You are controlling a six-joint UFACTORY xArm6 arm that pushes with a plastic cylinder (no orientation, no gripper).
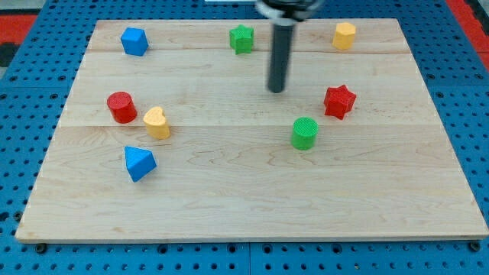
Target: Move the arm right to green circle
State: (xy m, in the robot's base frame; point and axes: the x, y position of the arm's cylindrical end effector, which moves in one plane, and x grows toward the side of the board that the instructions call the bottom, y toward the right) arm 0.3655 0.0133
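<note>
The green circle block (304, 133) stands on the wooden board (252, 206), right of the board's middle. My tip (276, 90) is above it and a little to its left in the view, apart from it. The dark rod rises from the tip to the view's top edge. A red star block (339, 101) sits just up and right of the green circle.
A green star block (241, 38) and a yellow hexagon block (344, 35) lie near the top edge. A blue block (134, 41) sits at top left. A red cylinder (121, 106), a yellow heart (157, 122) and a blue wedge (139, 163) sit at left.
</note>
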